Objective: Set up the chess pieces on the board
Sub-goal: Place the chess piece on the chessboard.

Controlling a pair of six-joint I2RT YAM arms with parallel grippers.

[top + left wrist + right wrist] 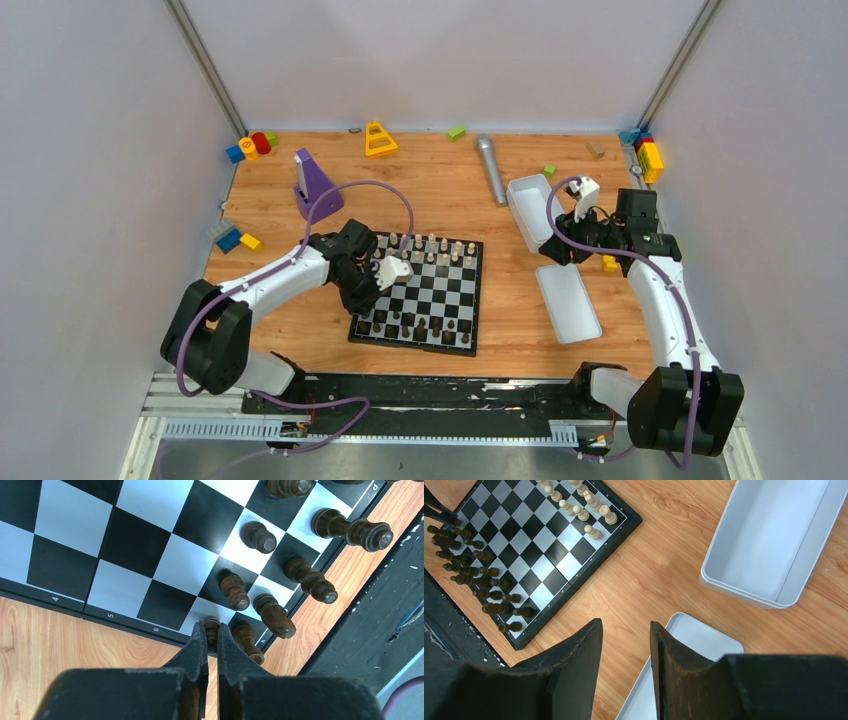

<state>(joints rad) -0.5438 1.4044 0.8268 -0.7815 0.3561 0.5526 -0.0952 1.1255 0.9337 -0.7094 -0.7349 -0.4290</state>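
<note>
The black-and-white board [440, 285] lies mid-table. Cream pieces [430, 245] line its far edge and dark brown pieces [420, 328] its near edge. My left gripper [372, 300] is at the board's near left corner. In the left wrist view the gripper [211, 627] is shut on a dark brown piece [211, 624] over a white edge square; I cannot tell whether it touches the board [125, 545]. Other dark pieces [272, 612] stand close to its right. My right gripper [625, 625] is open and empty, above wood and a white lid [694, 640], right of the board [549, 545].
A deep white tray [530, 205] and a flat white lid [568, 300] lie right of the board. A purple block [315, 180], a yellow block [380, 140], a silver cylinder [490, 170] and toy blocks [250, 145] [648, 155] [232, 238] lie along the back and sides.
</note>
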